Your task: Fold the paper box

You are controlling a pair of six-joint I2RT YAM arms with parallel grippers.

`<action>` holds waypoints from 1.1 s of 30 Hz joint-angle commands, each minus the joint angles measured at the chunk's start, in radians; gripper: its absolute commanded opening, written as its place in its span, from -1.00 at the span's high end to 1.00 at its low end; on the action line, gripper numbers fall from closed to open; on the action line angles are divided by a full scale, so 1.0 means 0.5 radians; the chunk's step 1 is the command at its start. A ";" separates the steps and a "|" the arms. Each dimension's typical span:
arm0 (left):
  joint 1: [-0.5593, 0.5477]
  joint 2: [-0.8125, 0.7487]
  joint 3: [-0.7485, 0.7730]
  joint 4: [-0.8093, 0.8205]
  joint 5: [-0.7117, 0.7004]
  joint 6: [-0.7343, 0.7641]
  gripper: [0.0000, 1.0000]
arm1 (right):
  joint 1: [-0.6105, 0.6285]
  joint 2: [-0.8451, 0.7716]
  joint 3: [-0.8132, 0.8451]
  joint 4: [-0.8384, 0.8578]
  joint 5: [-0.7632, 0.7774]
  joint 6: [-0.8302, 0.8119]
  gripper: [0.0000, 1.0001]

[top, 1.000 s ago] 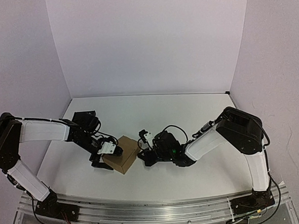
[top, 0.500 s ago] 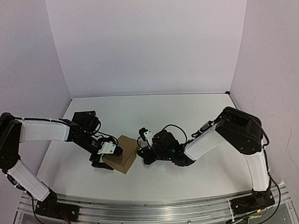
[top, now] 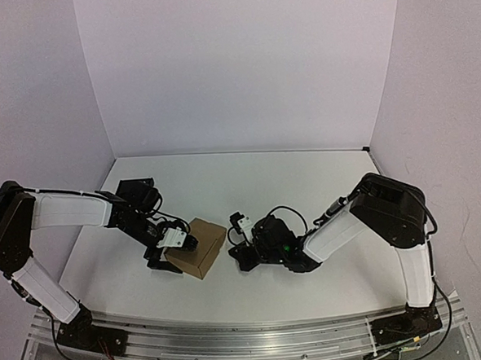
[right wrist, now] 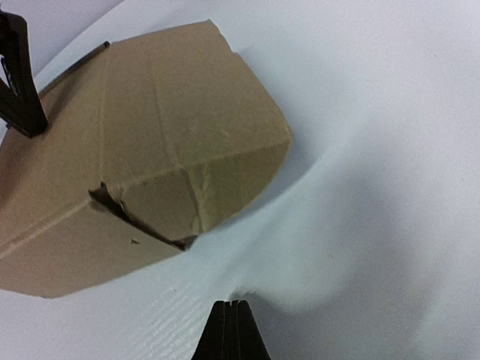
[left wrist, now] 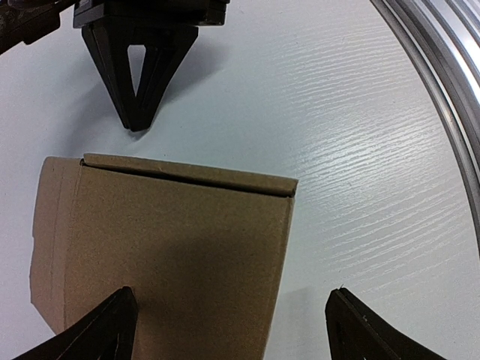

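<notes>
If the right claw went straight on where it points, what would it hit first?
Probably the paper box: the right gripper, shut, aims at its near creased side, with only bare table between them.

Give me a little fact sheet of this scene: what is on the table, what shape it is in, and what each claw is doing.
Object: small squarish brown cardboard box, folded into shape, a ragged slit showing where one side flap tucks in
Surface: white table, with the box resting on it
Left gripper: open, straddling the box, one finger clearly apart from it
Right gripper: shut, tip pointing at the box, with a gap between them
</notes>
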 commanded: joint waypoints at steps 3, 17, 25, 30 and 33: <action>-0.005 -0.006 -0.086 -0.133 -0.023 0.046 -0.79 | -0.036 -0.216 0.152 -0.401 0.294 -0.220 1.00; -0.006 -0.053 -0.154 -0.062 -0.066 0.281 -0.79 | -0.154 0.369 1.001 -0.672 0.082 -0.009 1.00; -0.005 -0.086 -0.213 0.210 -0.174 0.360 -0.79 | 0.082 0.429 0.974 -0.687 -0.188 0.040 1.00; -0.003 -0.109 -0.288 0.440 -0.250 0.405 -0.79 | 0.202 0.269 0.696 -0.510 -0.336 0.101 1.00; -0.002 -0.096 -0.281 0.488 -0.231 0.381 -0.79 | 0.278 0.213 0.635 -0.469 -0.299 0.151 1.00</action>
